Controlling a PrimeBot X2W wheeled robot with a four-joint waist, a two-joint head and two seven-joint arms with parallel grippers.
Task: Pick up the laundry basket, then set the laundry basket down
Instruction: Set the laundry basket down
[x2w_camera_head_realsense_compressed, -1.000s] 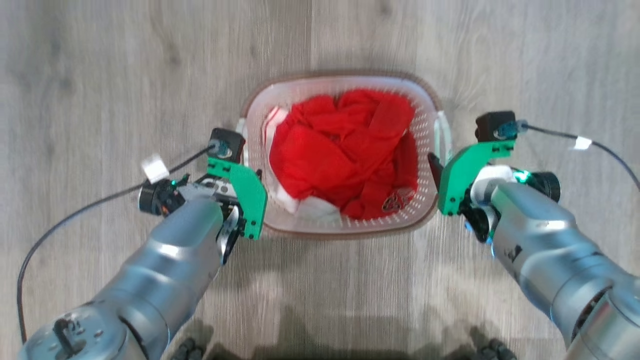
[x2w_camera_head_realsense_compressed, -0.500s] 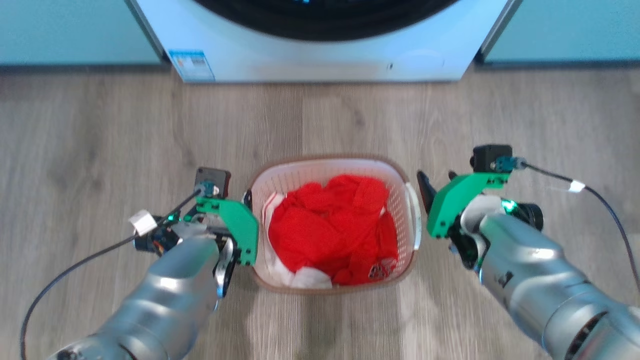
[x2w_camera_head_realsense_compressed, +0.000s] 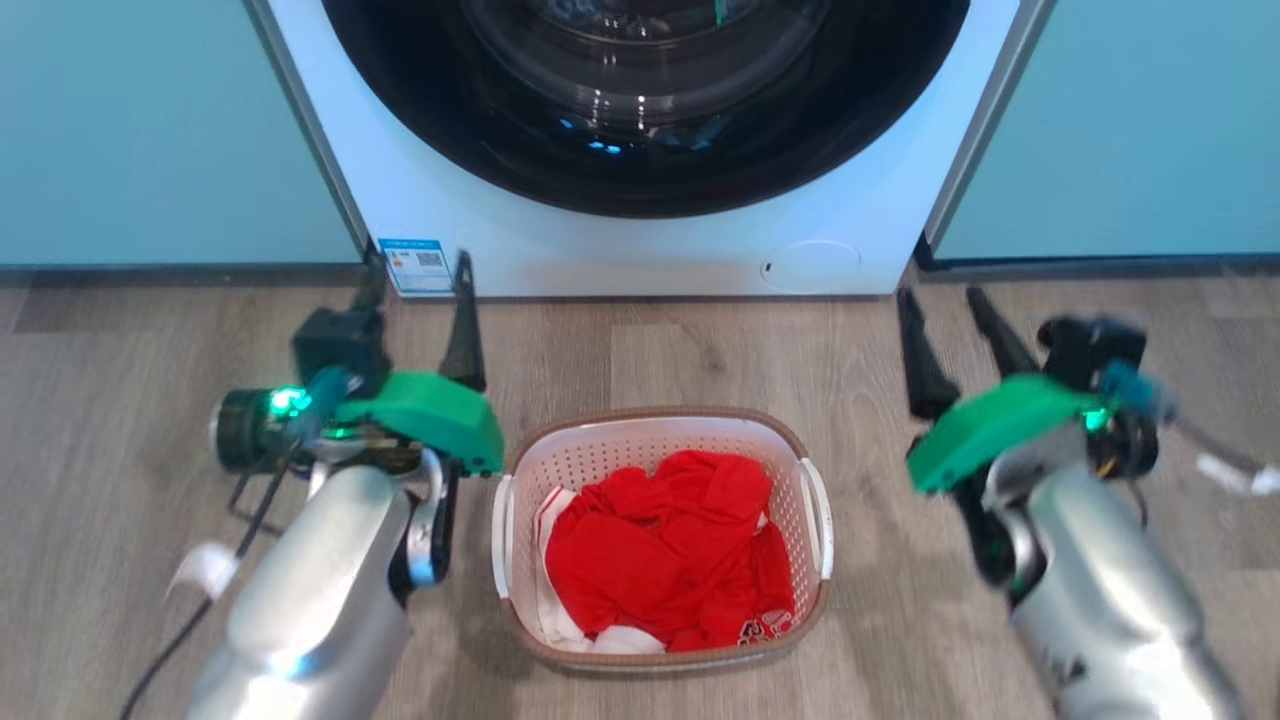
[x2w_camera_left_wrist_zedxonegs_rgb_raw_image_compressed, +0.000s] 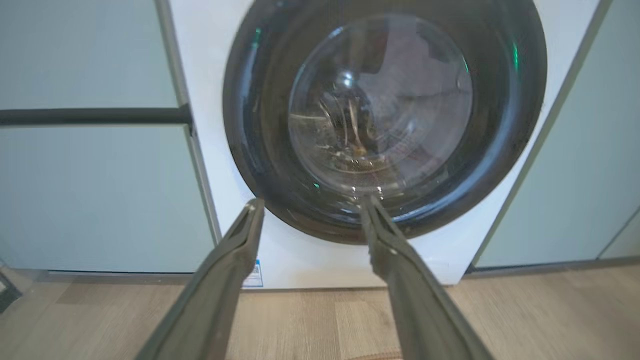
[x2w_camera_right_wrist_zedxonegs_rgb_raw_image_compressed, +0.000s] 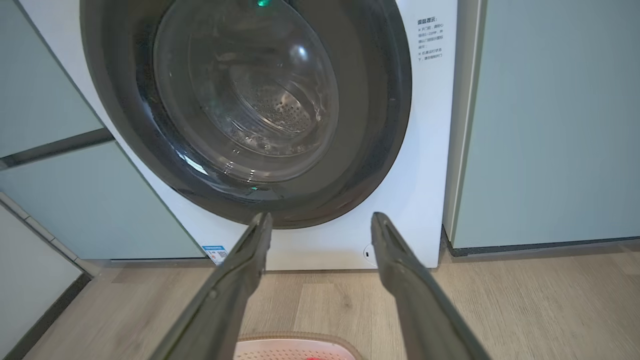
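Observation:
The laundry basket (x2w_camera_head_realsense_compressed: 655, 415) stands on the wooden floor, a white perforated tub with a brown rim and a white handle on each side. Red clothes (x2w_camera_head_realsense_compressed: 660, 550) fill it. My left gripper (x2w_camera_head_realsense_compressed: 418, 265) is left of the basket and above it, open, its fingers pointing at the washing machine. On the other side my right gripper (x2w_camera_head_realsense_compressed: 938, 293) is also open and empty, clear of the handle. In the left wrist view the left gripper (x2w_camera_left_wrist_zedxonegs_rgb_raw_image_compressed: 312, 200) has only the machine door between its fingers. The right gripper (x2w_camera_right_wrist_zedxonegs_rgb_raw_image_compressed: 321, 216) shows the same, with the basket's rim (x2w_camera_right_wrist_zedxonegs_rgb_raw_image_compressed: 295, 337) at the bottom edge.
A white front-loading washing machine (x2w_camera_head_realsense_compressed: 640, 255) with a dark round door (x2w_camera_head_realsense_compressed: 640, 100) stands just behind the basket. Pale teal cabinet fronts (x2w_camera_head_realsense_compressed: 160, 130) flank it on both sides. Bare wooden floor (x2w_camera_head_realsense_compressed: 700, 350) lies between basket and machine. A cable (x2w_camera_head_realsense_compressed: 200, 600) trails from my left wrist.
The head view has tilted up, bringing the washing machine in. Both grippers have left the basket's handles, risen and turned their fingers forward. The basket rests on the floor.

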